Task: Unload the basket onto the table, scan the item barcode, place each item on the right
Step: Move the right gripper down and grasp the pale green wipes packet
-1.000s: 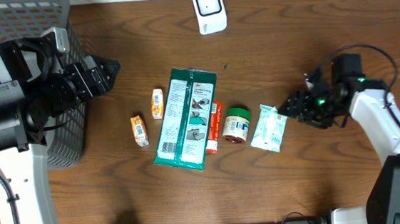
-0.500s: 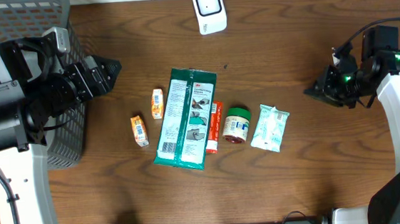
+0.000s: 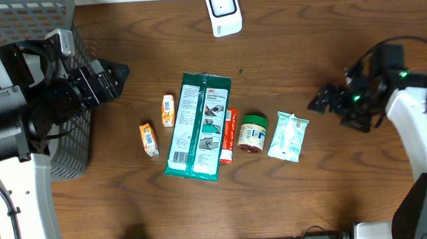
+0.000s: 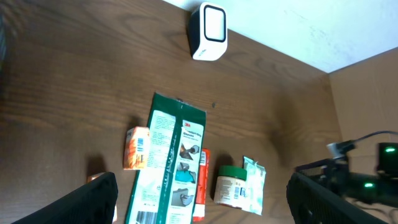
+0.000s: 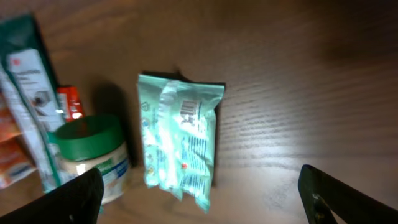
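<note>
right gripper point(image 3: 317, 100) has swung back over the brown wood table point(image 3: 306, 36) — it and the left gripper point(image 3: 120, 72) gape empty.

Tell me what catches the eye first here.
A long green pack lies mid-table in a row of small goods, with a jar and pale pouch to its right. A white scanner stands at the far edge. The right gripper hovers open beside the pouch.
</note>
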